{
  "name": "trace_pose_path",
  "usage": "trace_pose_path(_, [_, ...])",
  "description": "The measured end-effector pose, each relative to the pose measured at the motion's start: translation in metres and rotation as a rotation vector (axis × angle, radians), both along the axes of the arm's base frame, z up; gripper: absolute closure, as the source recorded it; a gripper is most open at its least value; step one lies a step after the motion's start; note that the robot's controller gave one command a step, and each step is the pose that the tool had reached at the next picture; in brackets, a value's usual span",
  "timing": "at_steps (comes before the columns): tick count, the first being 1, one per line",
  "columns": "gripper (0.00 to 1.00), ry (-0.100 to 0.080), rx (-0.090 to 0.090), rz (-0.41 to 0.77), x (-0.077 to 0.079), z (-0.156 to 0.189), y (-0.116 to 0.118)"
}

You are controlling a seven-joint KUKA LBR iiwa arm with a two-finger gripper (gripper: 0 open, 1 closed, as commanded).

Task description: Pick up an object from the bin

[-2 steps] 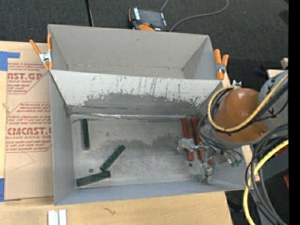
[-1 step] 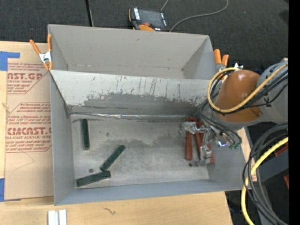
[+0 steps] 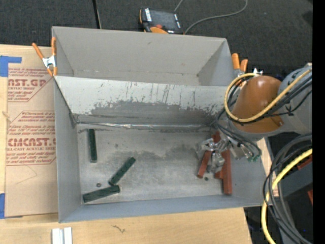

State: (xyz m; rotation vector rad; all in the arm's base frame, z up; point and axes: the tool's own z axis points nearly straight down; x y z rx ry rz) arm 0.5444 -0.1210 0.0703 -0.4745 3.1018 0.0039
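Jaws low over three red sticks (image 3: 226,176) by bin (image 3: 66,151) right wall; open or clenched, cannot tell. Three green sticks (image 3: 122,170) in left half of bin.

Scuffed matt grey metal bin (image 3: 152,111); matt dark-green sticks (image 3: 92,145).

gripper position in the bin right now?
In the camera view the gripper is at the right end of the bin, over three red-brown sticks lying near the right wall. The three dark green sticks lie apart at the left.
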Motion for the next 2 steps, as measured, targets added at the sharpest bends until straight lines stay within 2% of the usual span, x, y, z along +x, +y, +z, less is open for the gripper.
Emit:
trace_pose_path(1, [1.00, -0.007, -0.005, 0.017, -0.0065, 0.1329, 0.0106])
trace_pose_path(2, [0.00, 0.000, -0.002, 0.016, -0.0081, 0.1286, 0.0107])
